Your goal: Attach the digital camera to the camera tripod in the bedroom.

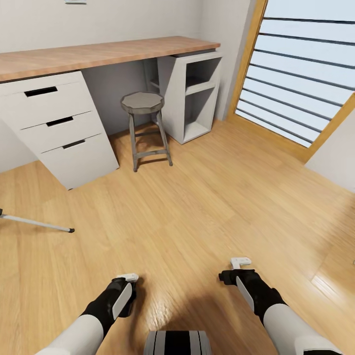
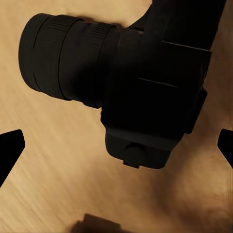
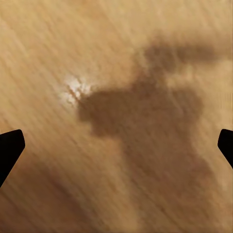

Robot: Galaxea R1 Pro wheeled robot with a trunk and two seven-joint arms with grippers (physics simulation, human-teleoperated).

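— Wood plank floor [image 1: 207, 197] runs to the desk; one camera tripod [image 1: 37, 223] leg pokes in at the floor's left edge.

— Digital camera [image 2: 141, 92]?

— Gripped by the left claw [image 1: 124, 291], apparently. Right claw [image 1: 240, 273] spread, empty. Turn left slowly, camera level.
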